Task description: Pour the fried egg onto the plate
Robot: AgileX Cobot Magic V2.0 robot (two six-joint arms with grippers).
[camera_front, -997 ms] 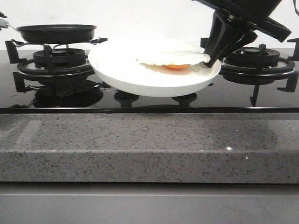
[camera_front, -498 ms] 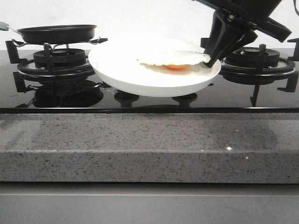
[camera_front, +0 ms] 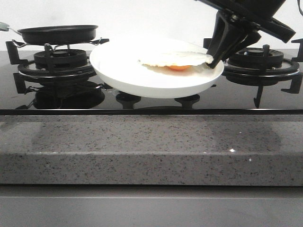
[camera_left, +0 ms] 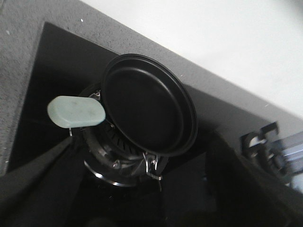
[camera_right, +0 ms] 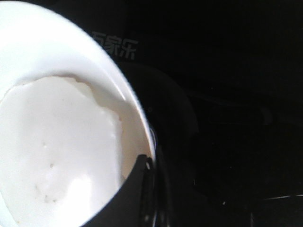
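The white plate (camera_front: 137,80) is held over the hob between the two burners, and the fried egg (camera_front: 173,58) lies on its right half with the orange yolk showing at the edge. My right gripper (camera_front: 214,58) is shut on the plate's right rim. In the right wrist view one finger (camera_right: 135,189) lies inside the plate (camera_right: 52,38) beside the egg (camera_right: 57,142). The black frying pan (camera_front: 57,33) sits empty on the left burner. The left wrist view looks down on the pan (camera_left: 147,104) and its pale green handle (camera_left: 75,112). My left gripper is open and empty, with dark fingers (camera_left: 33,189) near the handle.
The left burner grate (camera_front: 52,64) and the right burner grate (camera_front: 262,61) stand on the black glass hob (camera_front: 246,97). Control knobs (camera_front: 187,100) sit under the plate. A grey speckled counter edge (camera_front: 151,146) runs along the front.
The left gripper has drawn back off the left edge of the front view, leaving the pan handle free. The plate, egg and right gripper have not moved.
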